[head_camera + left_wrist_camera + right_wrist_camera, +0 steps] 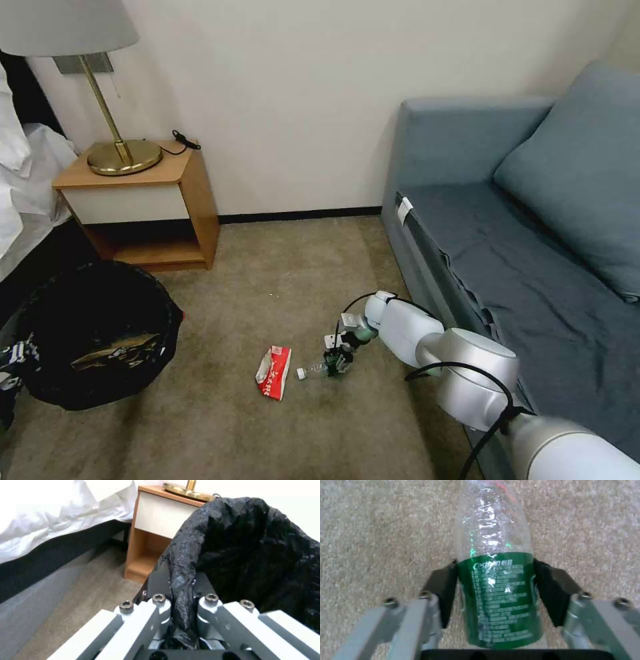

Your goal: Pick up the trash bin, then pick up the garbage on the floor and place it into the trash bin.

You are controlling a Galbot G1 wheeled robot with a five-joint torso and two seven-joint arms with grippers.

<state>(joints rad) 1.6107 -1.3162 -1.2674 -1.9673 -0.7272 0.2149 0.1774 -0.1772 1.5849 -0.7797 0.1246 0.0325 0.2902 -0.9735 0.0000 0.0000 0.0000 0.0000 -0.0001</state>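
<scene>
The trash bin (93, 313), lined with a crinkly black bag, hangs at the left over the carpet. My left gripper (181, 580) is shut on its rim (181, 555), and shows at the left edge of the head view (10, 363). Brown and gold crumpled garbage (117, 350) lies inside the bin. A small clear bottle (312, 370) with a green label (500, 600) lies low on the carpet. My right gripper (340, 360) is closing on it, with a black pad at each side of the label in the right wrist view (495, 580). A red-and-white packet (275, 371) lies just left of the bottle.
A wooden nightstand (143, 200) with a brass lamp (123, 157) stands at the back left beside a bed with white sheets (50, 522). A blue sofa (507, 233) runs along the right. Open carpet (267, 280) lies between them.
</scene>
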